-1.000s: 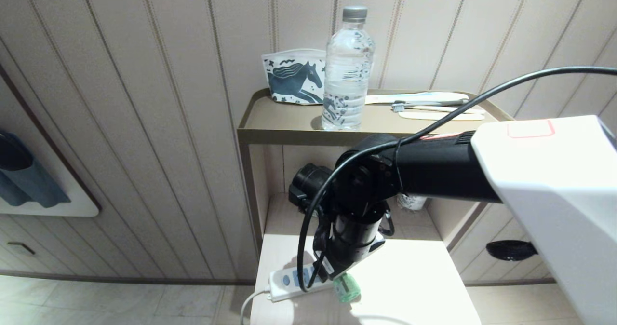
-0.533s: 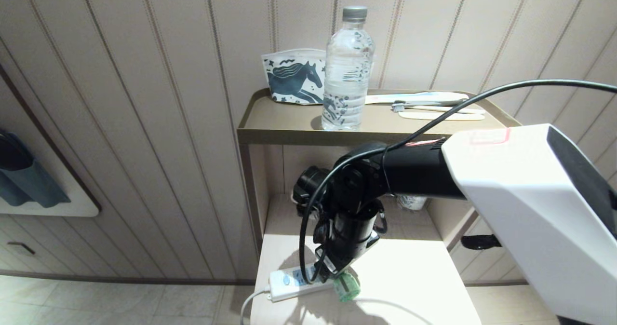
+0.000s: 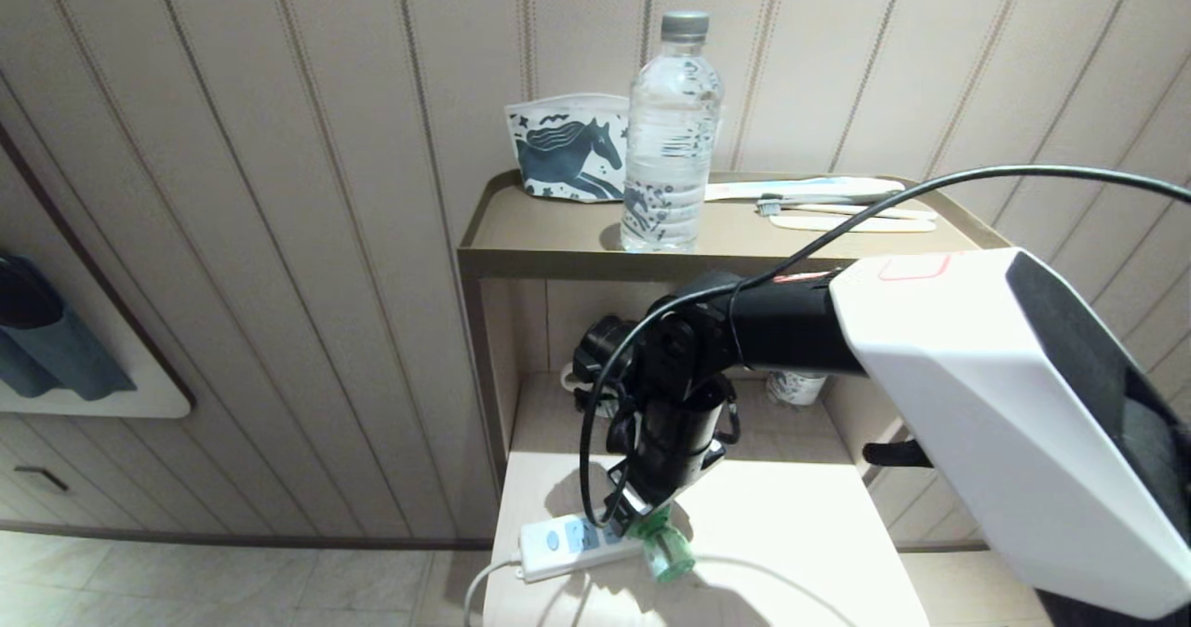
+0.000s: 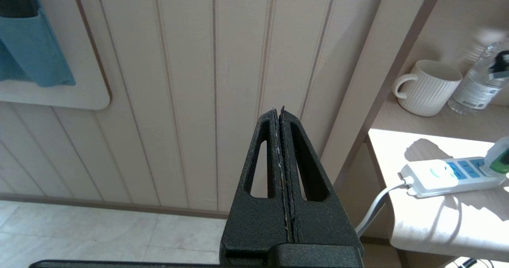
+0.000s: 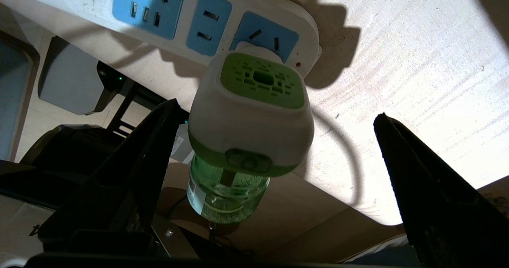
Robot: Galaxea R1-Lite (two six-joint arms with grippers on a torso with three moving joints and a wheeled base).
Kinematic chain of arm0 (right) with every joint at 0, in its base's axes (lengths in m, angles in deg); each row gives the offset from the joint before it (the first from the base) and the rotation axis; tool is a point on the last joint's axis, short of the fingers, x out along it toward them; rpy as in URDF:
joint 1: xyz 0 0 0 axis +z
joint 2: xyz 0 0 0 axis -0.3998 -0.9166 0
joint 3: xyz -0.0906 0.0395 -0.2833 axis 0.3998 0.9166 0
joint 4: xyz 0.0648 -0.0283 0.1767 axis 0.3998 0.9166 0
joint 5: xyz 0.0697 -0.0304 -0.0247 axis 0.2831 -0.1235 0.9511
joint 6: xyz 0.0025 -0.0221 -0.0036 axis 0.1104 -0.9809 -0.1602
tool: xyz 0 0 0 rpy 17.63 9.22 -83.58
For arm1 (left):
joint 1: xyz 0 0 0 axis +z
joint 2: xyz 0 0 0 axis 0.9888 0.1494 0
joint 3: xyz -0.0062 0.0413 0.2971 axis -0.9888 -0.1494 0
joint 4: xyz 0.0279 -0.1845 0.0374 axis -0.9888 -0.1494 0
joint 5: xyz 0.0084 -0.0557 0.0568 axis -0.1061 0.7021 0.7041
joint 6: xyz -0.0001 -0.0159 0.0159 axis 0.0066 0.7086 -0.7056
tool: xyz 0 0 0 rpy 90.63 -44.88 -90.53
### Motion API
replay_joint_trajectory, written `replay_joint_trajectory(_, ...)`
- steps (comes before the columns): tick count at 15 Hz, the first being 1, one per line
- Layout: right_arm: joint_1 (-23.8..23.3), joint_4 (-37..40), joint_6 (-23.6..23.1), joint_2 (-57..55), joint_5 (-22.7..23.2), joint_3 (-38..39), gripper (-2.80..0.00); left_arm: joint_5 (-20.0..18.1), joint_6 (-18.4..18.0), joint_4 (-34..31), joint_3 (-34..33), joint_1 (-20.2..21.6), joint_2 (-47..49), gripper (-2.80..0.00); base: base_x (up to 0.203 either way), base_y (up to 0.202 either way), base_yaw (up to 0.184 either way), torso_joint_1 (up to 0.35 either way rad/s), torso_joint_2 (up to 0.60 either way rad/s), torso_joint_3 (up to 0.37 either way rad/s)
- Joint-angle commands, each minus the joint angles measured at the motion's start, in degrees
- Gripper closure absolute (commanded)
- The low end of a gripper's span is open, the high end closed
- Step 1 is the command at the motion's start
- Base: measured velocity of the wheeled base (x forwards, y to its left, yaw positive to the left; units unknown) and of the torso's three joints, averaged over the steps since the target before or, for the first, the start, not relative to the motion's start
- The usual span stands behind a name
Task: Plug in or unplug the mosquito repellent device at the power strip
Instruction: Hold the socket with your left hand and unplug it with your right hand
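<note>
Now mosquito repellent device [image 5: 250, 117] sits untouched between right pincer [image 5: 274, 121] fingers.

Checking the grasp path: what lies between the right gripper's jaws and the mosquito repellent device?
Nothing. In the right wrist view the right gripper stands open around the mosquito repellent device, plugged into the power strip, with bare gaps on both sides.
</note>
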Motion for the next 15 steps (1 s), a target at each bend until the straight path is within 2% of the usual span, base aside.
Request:
replay_joint_trajectory(1, 0.3, -0.7, 0.0, -1.1, 0.0, -0.5, -2.8, 0.0, 0.0, 0.0, 0.0, 0.0, 0.1, 0.0, 0.0, 0.0, 0.0, 0.0, 0.0, 0.0)
replay_joint_trajectory(8, 0.2, -0.8, 0.1, -1.8, -0.2, -0.2, -2.8, 0.0, 0.0, 0.0, 0.0, 0.0, 0.1, 0.0, 0.0, 0.0, 0.0, 0.0, 0.0, 0.0)
replay_joint_trajectory(9, 0.2, -0.8, 0.1, -2.2, -0.2, -0.1, 0.0, 0.0, 0.0, 0.0, 0.0, 0.0, 0.1, 0.0, 0.0, 0.0, 0.0, 0.0, 0.0, 0.0)
replay_joint_trajectory(15, 0.5, -0.9, 0.2, -2.8, -0.4, -0.3, 0.0, 0.0, 0.0, 0.1, 0.0, 0.0, 0.1, 0.0, 0.0, 0.0, 0.0, 0.0, 0.0, 0.0)
